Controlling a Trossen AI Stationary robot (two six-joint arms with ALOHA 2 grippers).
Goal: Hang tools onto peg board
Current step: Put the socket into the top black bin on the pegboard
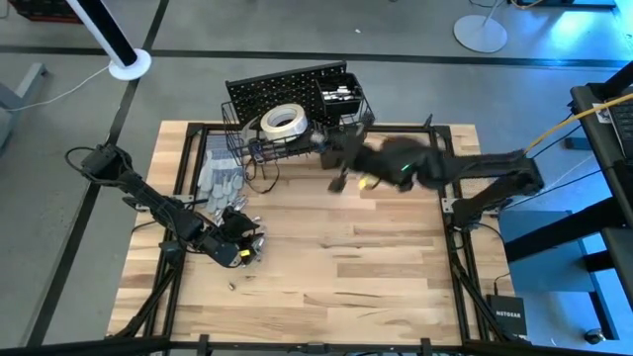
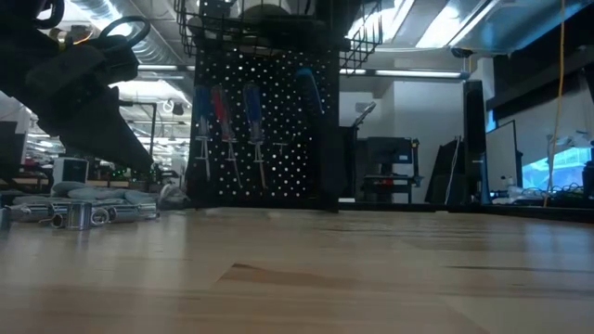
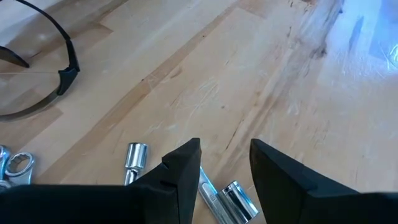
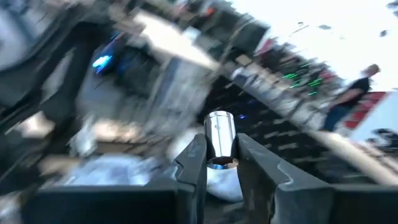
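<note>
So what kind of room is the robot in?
It looks like a workshop or robot lab. There's a wooden workbench, a black peg board with screwdrivers hanging on it, and more desks and screens in the big room behind.

One camera looks straight down on the pale wooden table [image 1: 326, 267]. Another sits level at tabletop height, facing the black perforated peg board [image 2: 269, 130], which both show. Wrist cameras look close past their fingers.
</note>
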